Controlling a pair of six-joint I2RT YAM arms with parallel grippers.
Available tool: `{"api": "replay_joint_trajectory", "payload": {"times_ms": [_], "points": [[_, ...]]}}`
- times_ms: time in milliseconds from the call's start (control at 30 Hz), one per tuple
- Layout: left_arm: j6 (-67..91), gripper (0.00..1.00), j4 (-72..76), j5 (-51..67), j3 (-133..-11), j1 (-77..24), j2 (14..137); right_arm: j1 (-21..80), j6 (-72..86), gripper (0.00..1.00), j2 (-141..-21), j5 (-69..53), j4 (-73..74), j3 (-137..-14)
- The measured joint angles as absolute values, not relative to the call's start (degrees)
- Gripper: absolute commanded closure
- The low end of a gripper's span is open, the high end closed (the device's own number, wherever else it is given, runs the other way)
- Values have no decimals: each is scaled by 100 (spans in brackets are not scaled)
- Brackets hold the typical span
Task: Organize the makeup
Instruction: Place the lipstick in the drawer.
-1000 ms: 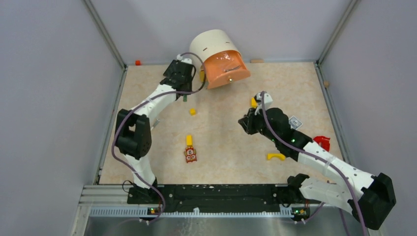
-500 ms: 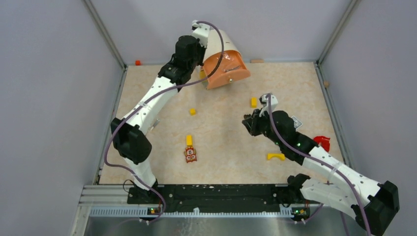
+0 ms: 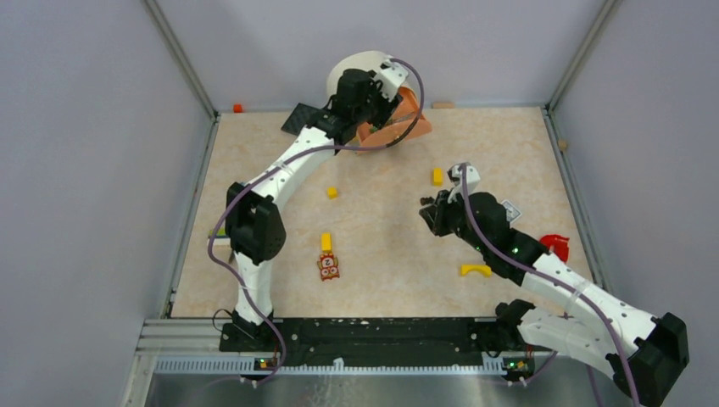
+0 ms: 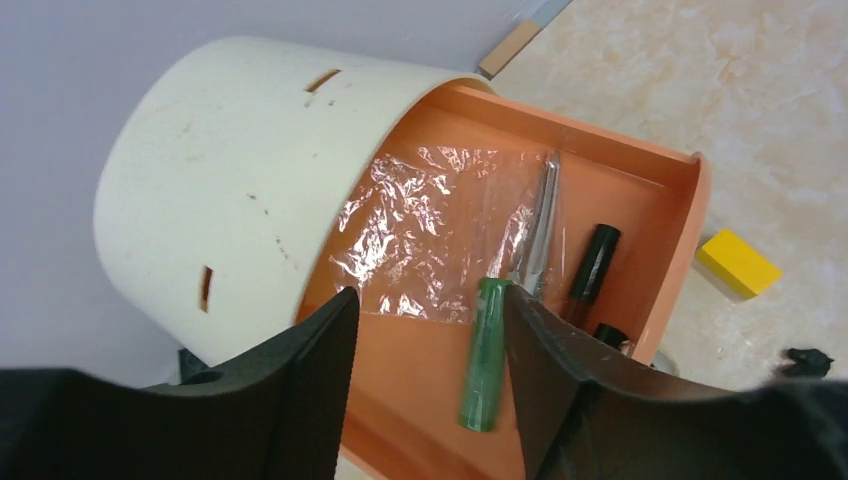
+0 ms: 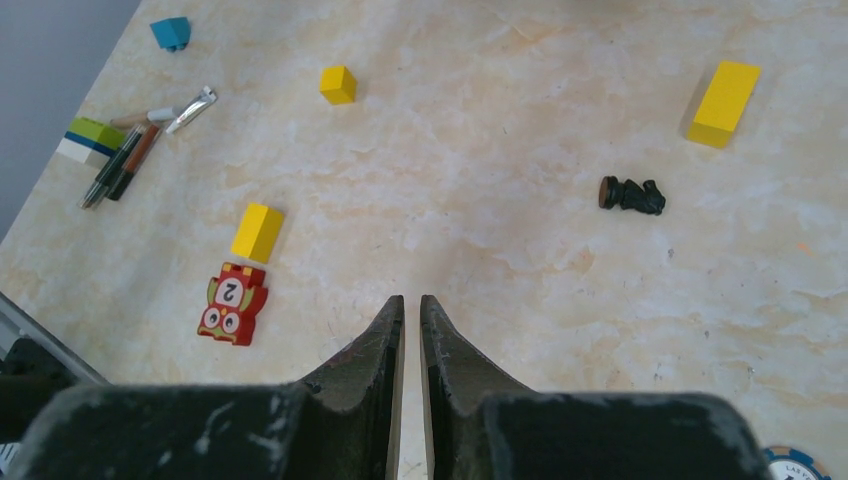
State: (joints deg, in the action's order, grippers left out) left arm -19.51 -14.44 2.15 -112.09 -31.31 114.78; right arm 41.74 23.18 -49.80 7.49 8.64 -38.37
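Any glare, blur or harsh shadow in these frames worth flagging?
Left wrist: glare on the crinkled plastic film in the orange tray; green tube sharp. Right wrist: fingers slightly soft up close, table crisp. Top view: even light, faint shadows.

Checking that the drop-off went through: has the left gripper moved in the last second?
Yes. In the top view the left gripper swung right and farther back, from left of the orange drawer to above it.

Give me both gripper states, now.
Left gripper: open, jaws apart over the green tube lying in the orange drawer; holding nothing.
Right gripper: shut, nothing between the jaws.
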Motion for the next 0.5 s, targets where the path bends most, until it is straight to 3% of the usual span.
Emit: {"api": "replay_joint_trajectory", "payload": {"times_ms": [300, 500], "points": [[-1949, 29, -1507, 132, -11384, -3138, 11574, 4174, 2318, 90, -4950, 751, 941, -3826], [-1404, 19, -1562, -635, -11137, -3140, 11192, 4174, 2314, 90, -4943, 755, 939, -3824]]}}
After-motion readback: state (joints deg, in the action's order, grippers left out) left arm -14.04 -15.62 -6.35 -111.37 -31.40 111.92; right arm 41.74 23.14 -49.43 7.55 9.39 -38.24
